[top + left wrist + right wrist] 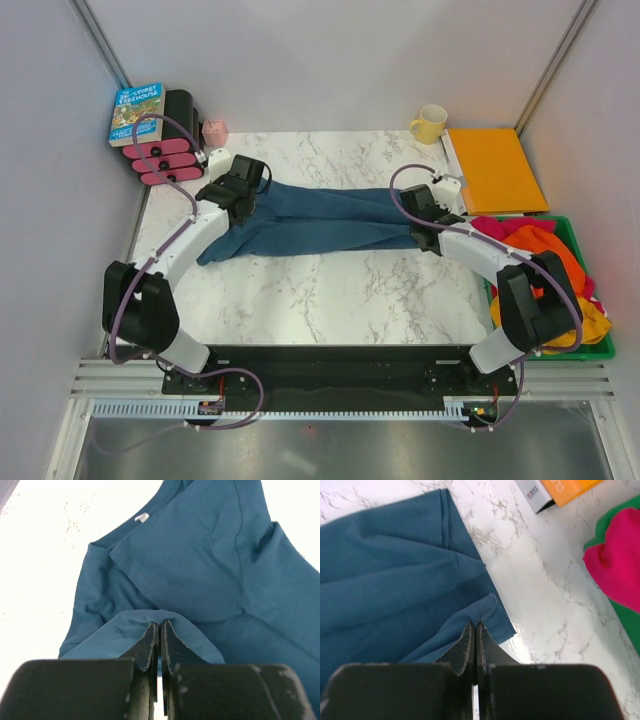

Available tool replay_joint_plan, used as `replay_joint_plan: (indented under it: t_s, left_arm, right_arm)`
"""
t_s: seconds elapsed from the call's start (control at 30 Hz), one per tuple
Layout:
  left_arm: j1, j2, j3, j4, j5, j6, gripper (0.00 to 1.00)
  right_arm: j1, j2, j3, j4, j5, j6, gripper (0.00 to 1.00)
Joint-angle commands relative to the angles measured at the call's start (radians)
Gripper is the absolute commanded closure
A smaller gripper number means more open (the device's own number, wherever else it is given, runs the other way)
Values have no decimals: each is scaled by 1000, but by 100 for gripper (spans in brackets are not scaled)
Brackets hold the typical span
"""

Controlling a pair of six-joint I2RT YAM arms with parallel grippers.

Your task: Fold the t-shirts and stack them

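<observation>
Spreading across the far half of the marble counter (320, 300), the teal-blue t-shirt (320, 222) lies stretched sideways between the two arms, gathered into long lengthwise folds. At the counter's right edge a green bin (570, 225) holds a loose heap of cloth: a magenta-pink t-shirt (500, 226), an orange t-shirt (545, 250) and a yellow t-shirt (595, 325), well apart from the left arm and just beside the right one. Behind the bin a flat orange folder (495, 170) rests on the counter.

The left claw (160, 625) is clenched on the teal-blue t-shirt. In the left wrist view its two fingers meet on a raised fold of cloth caught at the tips. The rest of the shirt spreads out beyond them, and the collar with its white label (142, 517) lies farther off, toward the upper left.

The right claw (474, 626) is also clenched on that shirt, pinching its edge close to a corner, where the cloth puckers up into the tips. Bare counter lies just right of that corner.

A blue book (137, 113) lies on the drawers at the far left corner, and a yellow mug (429, 123) stands by the folder.
</observation>
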Motion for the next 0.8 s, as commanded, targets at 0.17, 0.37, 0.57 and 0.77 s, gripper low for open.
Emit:
replay_joint_plan:
  t_s: [0.17,0.37,0.57,0.77]
  left_arm:
    - [5,-74,1,52,50,11,98]
    - [-26,-308,-155,23,34,2,98]
    - [-30,-552,-277,-52,54,-37,98]
    - [-30,-684,-312,-116,73,-31,98]
  right_arm:
    - [2,-79,1,53,5,-14,100]
    - [33,-299,-120,17,-6,-25,100]
    - [100,-437,-207,-65,25,2,100]
    - [191,-520,-270,-126,76,55,100]
